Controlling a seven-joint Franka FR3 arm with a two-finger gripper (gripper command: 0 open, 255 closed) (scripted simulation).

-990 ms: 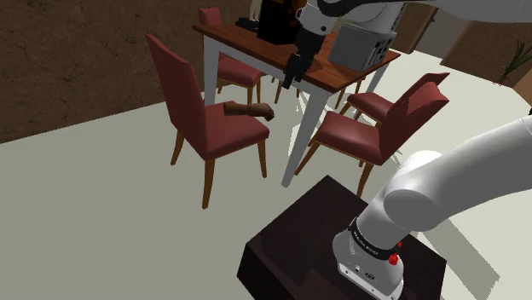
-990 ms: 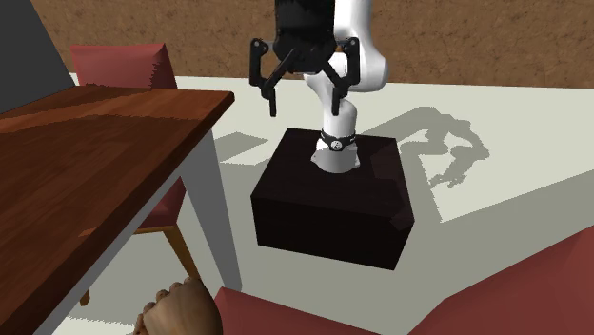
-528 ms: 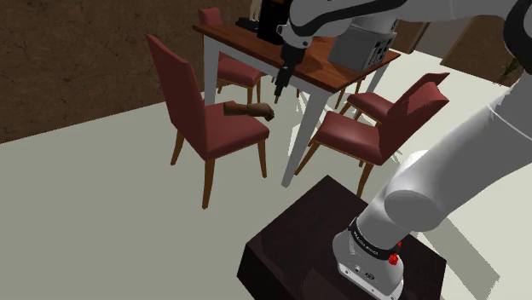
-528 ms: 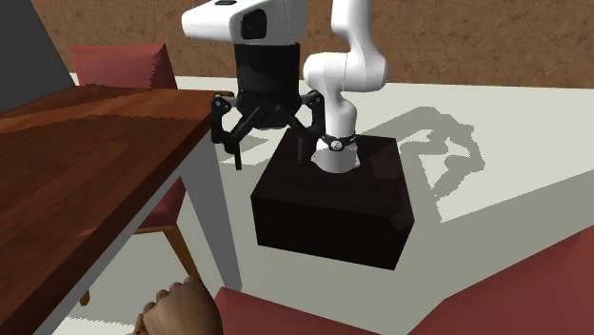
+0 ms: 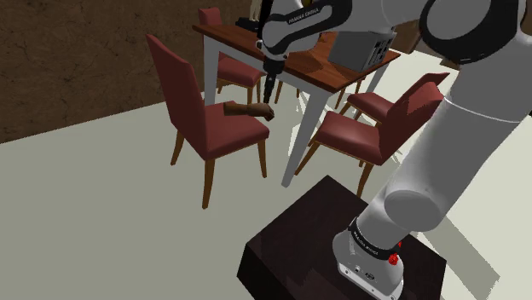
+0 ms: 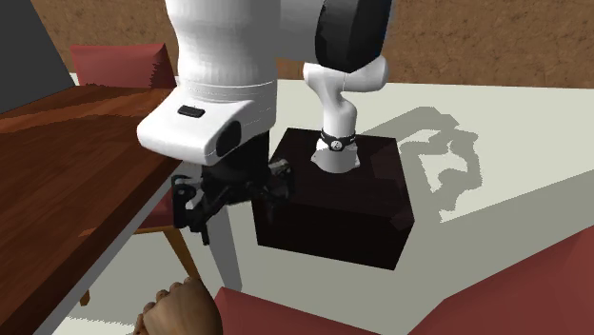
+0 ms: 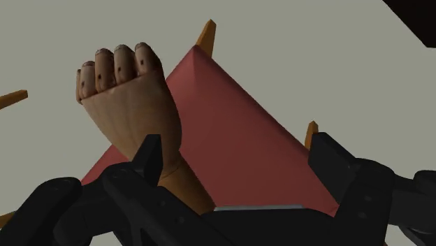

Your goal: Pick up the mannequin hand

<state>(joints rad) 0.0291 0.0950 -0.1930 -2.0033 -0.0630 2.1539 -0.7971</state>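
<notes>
Moved since half a second ago: gripper (image 5: 268,85), swung down past the table edge, now poised just above the mannequin hand (image 5: 252,110).

Task's thing: one mannequin hand, brown and wood-coloured, digits curled into a fist. It lies on the red seat of the nearest chair (image 5: 213,132), at the seat edge facing the table (image 6: 86,162), fist reaching past that edge.

Gripper: one, black, spread wide, holding nothing. In the wrist view the mannequin's wrist runs close by one finger (image 7: 149,159), off-centre rather than midway between the two.

Step in hand: approach; grasp not yet made. Next move, as judged: shift sideways to centre the jaws on the wrist or palm, descend, then close. The seat right beneath leaves little room for the fingertips.

Count, shoulder view: red chairs, four; table, one, white-legged; grey box (image 5: 362,43) on it, one; dark stand (image 5: 298,247), one.
</notes>
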